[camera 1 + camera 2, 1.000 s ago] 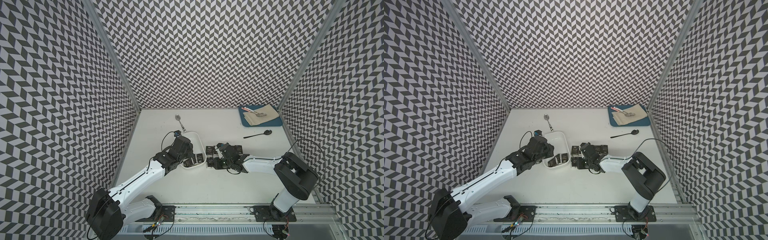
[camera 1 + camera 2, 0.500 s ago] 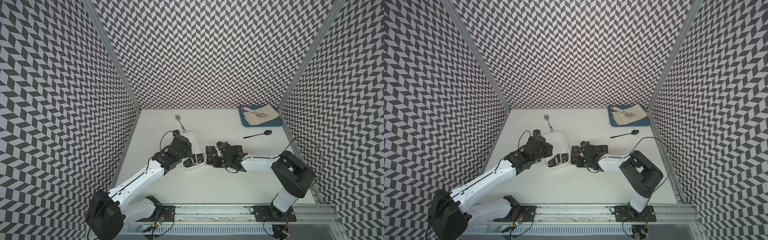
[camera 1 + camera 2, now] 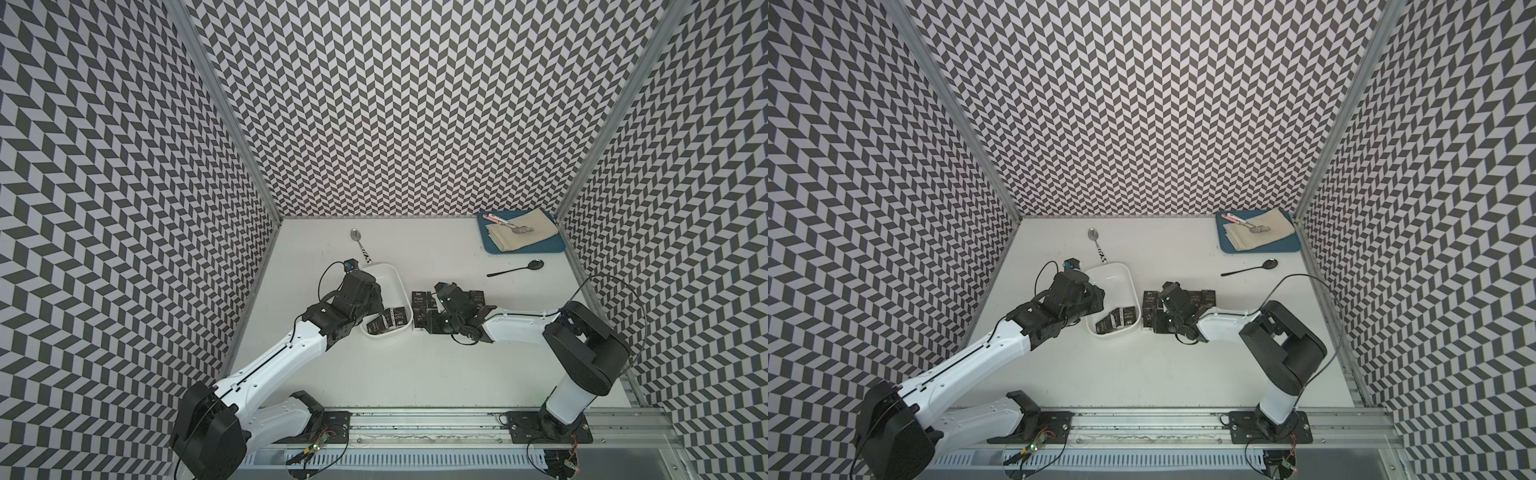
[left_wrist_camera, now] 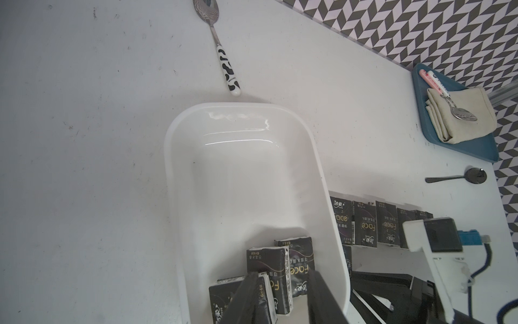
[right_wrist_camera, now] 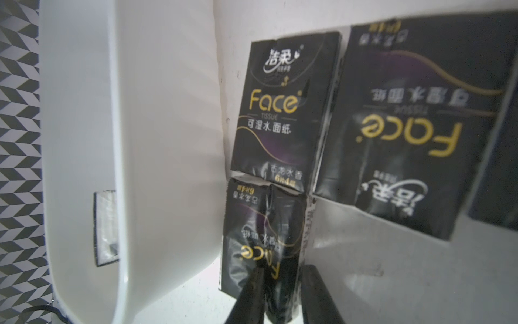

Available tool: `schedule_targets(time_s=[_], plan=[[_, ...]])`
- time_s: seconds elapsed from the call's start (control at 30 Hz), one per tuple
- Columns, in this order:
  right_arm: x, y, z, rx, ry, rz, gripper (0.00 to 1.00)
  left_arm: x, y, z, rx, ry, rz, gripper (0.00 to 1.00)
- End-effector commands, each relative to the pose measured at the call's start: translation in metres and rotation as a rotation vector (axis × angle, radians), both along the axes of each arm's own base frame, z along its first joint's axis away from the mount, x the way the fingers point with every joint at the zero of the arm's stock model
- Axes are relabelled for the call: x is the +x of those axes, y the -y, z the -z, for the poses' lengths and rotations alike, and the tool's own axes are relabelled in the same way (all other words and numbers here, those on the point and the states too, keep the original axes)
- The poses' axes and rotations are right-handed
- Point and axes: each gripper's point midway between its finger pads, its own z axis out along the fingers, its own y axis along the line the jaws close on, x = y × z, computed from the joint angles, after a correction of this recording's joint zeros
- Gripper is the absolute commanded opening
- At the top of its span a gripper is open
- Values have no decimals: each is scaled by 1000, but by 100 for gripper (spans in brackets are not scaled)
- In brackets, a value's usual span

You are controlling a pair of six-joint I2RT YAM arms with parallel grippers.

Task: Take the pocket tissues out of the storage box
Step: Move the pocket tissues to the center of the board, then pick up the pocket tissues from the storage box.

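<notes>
1. Left wrist view: the left gripper [image 4: 283, 276] is above the storage box [image 4: 238, 182], at the end nearest the robot. Its jaws stand part-way apart, above the pocket tissues [image 4: 297, 261]. 3 of these lie there, overlapping and leaning on each other. The jaws do not pinch 1 yet.
2. Risk, judged: because the packets overlap, a closing grip may catch 2 at once. It may also catch only an edge, so that 1 slips and drops back. The box looks light, and a finger dragging on its wall could slide or tip it.
3. In a top view, the table packets [image 3: 419, 300] lie flat on the table [image 3: 415, 374], just beside the box's right wall.
4. Right wrist view: the right gripper [image 5: 283, 269] is pressed onto the held packet [image 5: 260, 232], which is creased between the jaws. It sits low at the table, just beside the box's outer wall and end-to-end with a neighbour.
5. Risk, judged: on release and pull-back the fingers may drag that packet or push its neighbours askew. Both grippers work near the same wall, so crossing paths could bump.
6. Judged progress: 3 packets left to lift out.
</notes>
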Motion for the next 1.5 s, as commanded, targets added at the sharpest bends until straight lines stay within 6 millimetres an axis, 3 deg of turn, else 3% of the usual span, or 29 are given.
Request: schedule_targets(time_s=[0.0,0.2,0.4,0.7,0.97,1.13,1.47], plan=[[2,10,2,-35,13,21,27,-1,-3,-3,-2,13,1,34],[2,7,-3,-27,15,11,32,0,-1,-4,-2,10,11,34],[7,1,-38,15,68,-1,36,4,1,-5,9,13,15,34],[12,2,-92,54,167,-7,39,-4,11,30,17,-70,53,34],[10,10,-90,22,175,-5,40,-25,11,44,95,-135,68,36],[7,17,-87,19,186,14,40,-42,13,70,146,-207,76,37],[8,23,-91,6,202,23,41,-44,16,92,161,-234,67,37]])
